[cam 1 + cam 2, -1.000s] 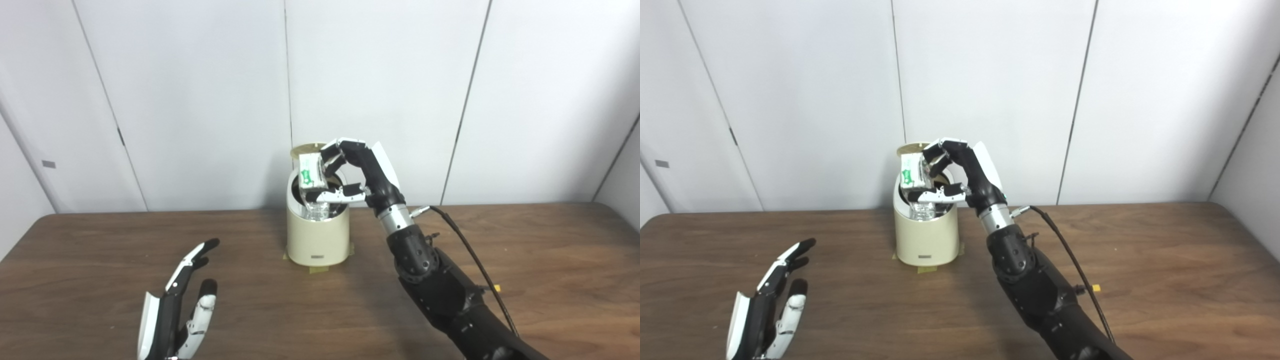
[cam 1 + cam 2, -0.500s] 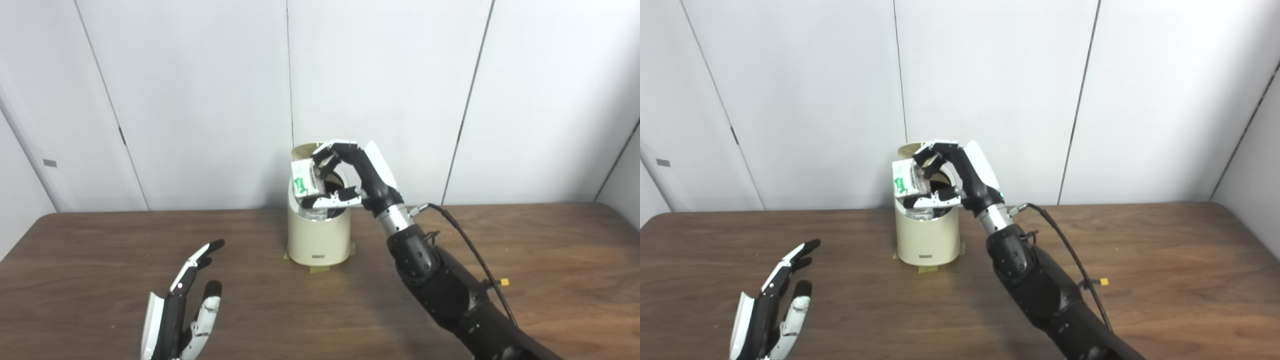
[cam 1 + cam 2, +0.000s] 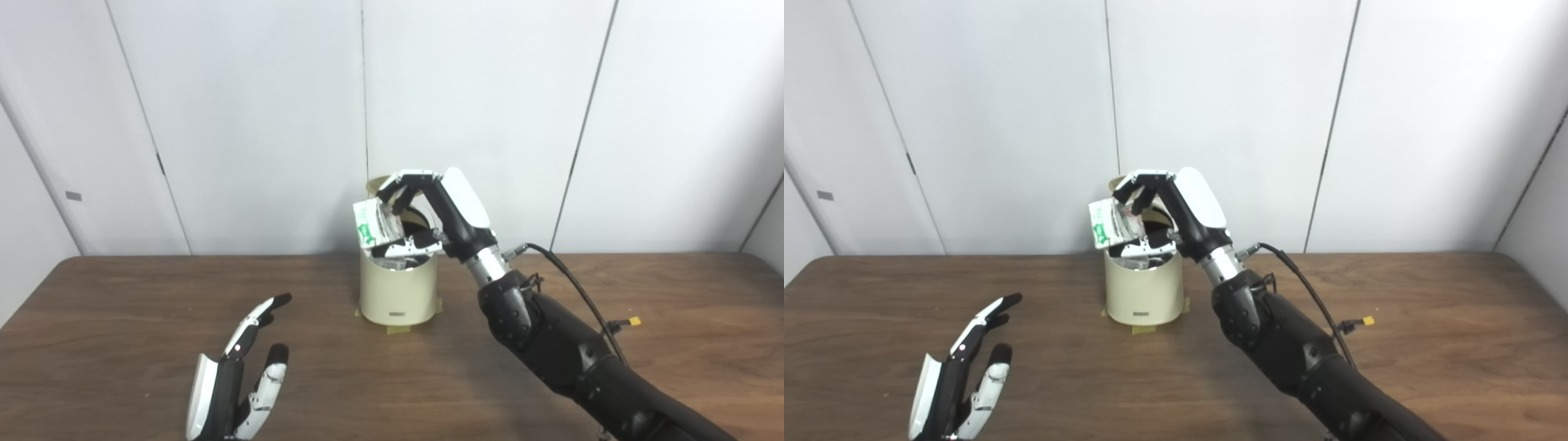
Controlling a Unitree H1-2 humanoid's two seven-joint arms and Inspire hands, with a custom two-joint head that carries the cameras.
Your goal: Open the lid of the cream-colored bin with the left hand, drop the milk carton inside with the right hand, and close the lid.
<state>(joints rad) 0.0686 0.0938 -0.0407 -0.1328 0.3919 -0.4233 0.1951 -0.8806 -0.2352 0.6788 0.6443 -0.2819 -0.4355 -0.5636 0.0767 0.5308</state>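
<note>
The cream-colored bin (image 3: 398, 291) stands at the back middle of the table, its lid (image 3: 383, 182) tipped up behind it. Crumpled clear plastic shows inside its mouth. My right hand (image 3: 432, 211) hovers over the opening, shut on the white and green milk carton (image 3: 375, 224), which hangs tilted above the bin's left rim. My left hand (image 3: 236, 383) rests low at the front left, open, fingers spread and pointing up, holding nothing. In the right eye view the carton (image 3: 1108, 223) and the right hand (image 3: 1176, 208) sit the same way.
Yellow tape (image 3: 398, 328) pokes out under the bin's base. A black cable with a yellow tag (image 3: 634, 321) trails from my right wrist over the brown table (image 3: 704, 318). White wall panels stand close behind the bin.
The camera has shifted, so the whole scene sits further right. My right hand has carried the carton a little left, over the bin's left rim, and tilted it more. The left hand holds its pose.
</note>
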